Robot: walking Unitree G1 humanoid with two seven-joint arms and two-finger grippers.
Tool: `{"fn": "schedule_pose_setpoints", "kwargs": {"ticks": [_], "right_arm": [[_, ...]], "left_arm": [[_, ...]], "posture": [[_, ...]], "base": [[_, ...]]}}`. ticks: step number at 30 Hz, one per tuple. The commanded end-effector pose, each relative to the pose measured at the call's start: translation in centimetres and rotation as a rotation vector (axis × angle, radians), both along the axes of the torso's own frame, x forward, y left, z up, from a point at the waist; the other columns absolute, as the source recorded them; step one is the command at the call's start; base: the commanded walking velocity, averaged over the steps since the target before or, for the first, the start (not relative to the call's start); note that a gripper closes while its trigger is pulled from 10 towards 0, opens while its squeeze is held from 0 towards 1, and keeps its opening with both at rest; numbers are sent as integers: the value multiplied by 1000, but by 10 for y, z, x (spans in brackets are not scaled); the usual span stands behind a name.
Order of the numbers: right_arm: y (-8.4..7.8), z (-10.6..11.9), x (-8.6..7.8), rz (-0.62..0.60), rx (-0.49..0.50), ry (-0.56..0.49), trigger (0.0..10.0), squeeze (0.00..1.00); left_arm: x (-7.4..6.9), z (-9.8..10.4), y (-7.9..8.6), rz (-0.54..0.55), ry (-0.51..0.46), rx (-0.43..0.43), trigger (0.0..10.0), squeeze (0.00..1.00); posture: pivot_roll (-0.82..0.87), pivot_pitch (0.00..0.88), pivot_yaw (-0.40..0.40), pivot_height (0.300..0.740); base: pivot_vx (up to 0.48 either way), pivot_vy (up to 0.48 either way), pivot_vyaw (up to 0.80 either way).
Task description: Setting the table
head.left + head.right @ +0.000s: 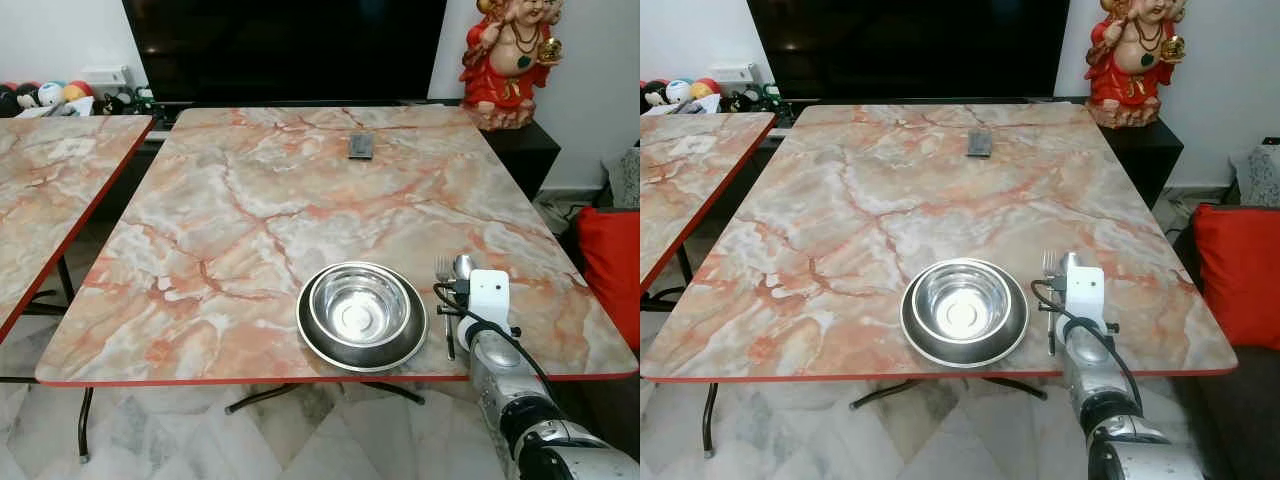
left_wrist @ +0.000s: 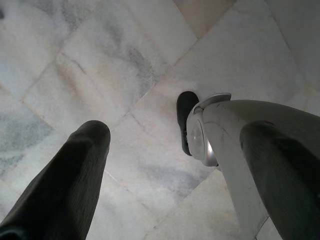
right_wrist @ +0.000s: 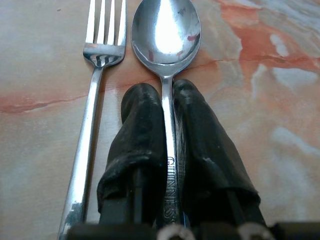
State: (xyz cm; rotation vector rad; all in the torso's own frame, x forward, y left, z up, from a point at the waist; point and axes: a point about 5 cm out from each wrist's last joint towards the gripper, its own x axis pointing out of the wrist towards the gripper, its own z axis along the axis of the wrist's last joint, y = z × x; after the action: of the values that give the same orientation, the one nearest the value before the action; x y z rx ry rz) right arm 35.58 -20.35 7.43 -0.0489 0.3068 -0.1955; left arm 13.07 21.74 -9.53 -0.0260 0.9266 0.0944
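right pincer [image 3: 167,107] clamped on spoon [image 3: 166,35] handle, low over the tabletop [image 1: 250,200], just beside fork [image 3: 92,100], right of bowl [image 1: 360,305] on plate [image 1: 315,345]. risks nudging fork askew on release. left pincer [image 2: 165,165] idle, spread above floor.

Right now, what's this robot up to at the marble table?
It is laying a place setting. Its right gripper has its two black fingers closed on the handle of a shiny metal spoon, lying beside a metal fork on the pink marble-patterned table. A steel bowl sits inside a round steel plate just to their left. The left arm hangs idle.
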Motion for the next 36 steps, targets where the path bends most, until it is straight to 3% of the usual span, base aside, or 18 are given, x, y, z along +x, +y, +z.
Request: {"fn": "schedule_pose_setpoints", "kwargs": {"ticks": [1,18,19,20,23,24,25,26,36], "right_arm": [[2,-10,-5,-9,23,45,10000,114],[0,-9,-4,-13,22,42,10000,141],[1,-9,-4,-11,22,42,10000,549],[1,-9,-5,-10,23,42,10000,596],[2,-9,-5,-9,21,45,10000,584],[2,-10,-5,-8,20,45,10000,294],[2,-10,-5,-7,19,46,10000,294],[2,-10,-5,-7,18,46,10000,0],[1,-9,-5,-12,14,43,10000,0]], "left_arm": [[-8,-2,3,-10,38,9,10000,0],[-7,-2,3,-10,39,10,10000,0],[-7,-2,3,-10,39,10,10000,0],[-7,-2,4,-9,39,10,10000,0],[-7,-2,4,-8,38,9,10000,0],[-7,-2,4,-8,38,9,10000,0],[-7,-2,4,-8,38,9,10000,0],[-8,-2,4,-8,38,10,10000,0],[-8,-2,4,-11,38,9,10000,0]], "posture": [[35,101,25,740],[33,97,25,740],[35,97,25,740],[36,98,25,740],[36,98,26,740],[37,99,26,740],[37,99,26,740],[36,99,26,740],[36,99,28,740]], "base": [[0,0,0],[0,0,0],[0,0,0],[0,0,0],[0,0,0],[0,0,0],[0,0,0],[0,0,0],[0,0,0]]}}
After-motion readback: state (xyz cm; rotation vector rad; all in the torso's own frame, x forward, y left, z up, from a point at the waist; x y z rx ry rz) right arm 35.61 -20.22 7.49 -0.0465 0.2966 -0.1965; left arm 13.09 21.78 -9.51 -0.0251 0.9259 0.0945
